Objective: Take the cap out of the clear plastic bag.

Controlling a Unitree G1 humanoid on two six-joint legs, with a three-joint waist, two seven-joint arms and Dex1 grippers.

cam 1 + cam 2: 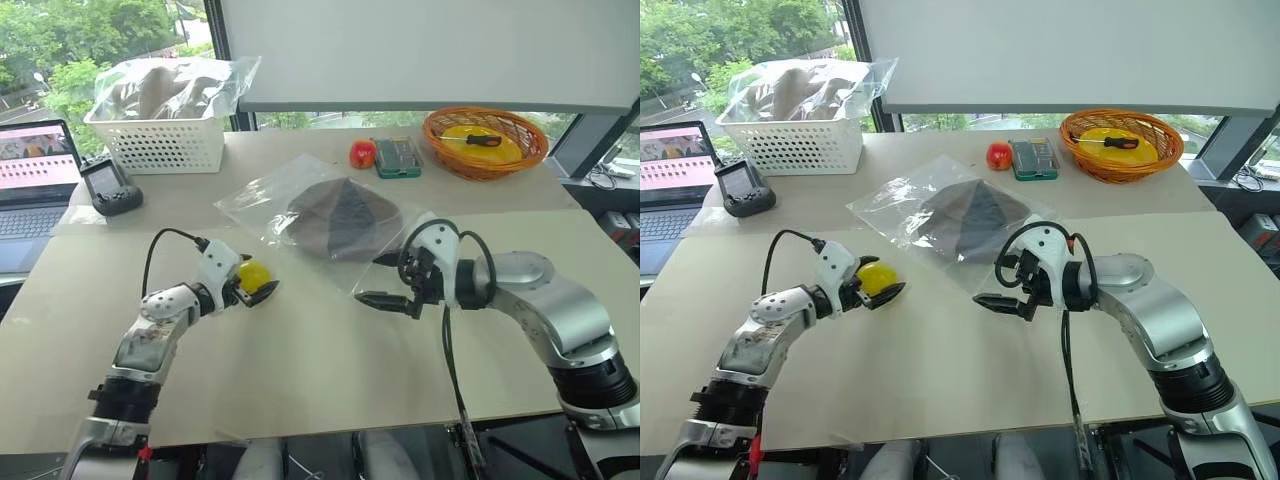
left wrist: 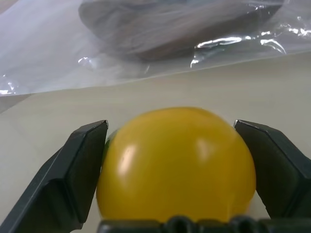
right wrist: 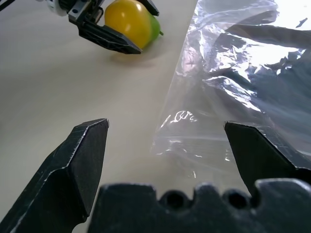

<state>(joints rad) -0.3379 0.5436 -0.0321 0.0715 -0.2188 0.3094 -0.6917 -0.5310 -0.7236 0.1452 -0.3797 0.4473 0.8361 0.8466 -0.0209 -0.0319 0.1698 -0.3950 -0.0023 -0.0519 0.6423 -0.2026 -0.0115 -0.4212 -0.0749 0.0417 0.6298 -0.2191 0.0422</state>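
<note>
The cap (image 1: 340, 217) was a soft, rounded brown-grey fabric shape with a darker panel across its middle, lying flat and wholly enclosed in the clear plastic bag (image 1: 262, 200), a glossy, crinkled sheet wider than the cap, spread on the pale table (image 1: 300, 360). The bag's near corner reached toward the right gripper (image 1: 392, 283), whose two black fingers stood wide apart with nothing between them; in the right wrist view that corner edge (image 3: 194, 145) lay on the table just ahead of the parted fingers, apart from them as far as could be told, and the cap sat farther beyond, up and away from the fingertips. The left gripper (image 1: 258, 290) was closed around a yellow ball-like object (image 1: 254, 275) with a touch of green on one side, a finger (image 2: 73, 179) on either flank of it, resting low over the table. From that hand the bag's edge lay just ahead, with the cap's dark bulk (image 2: 170, 24) inside the plastic past it.
</note>
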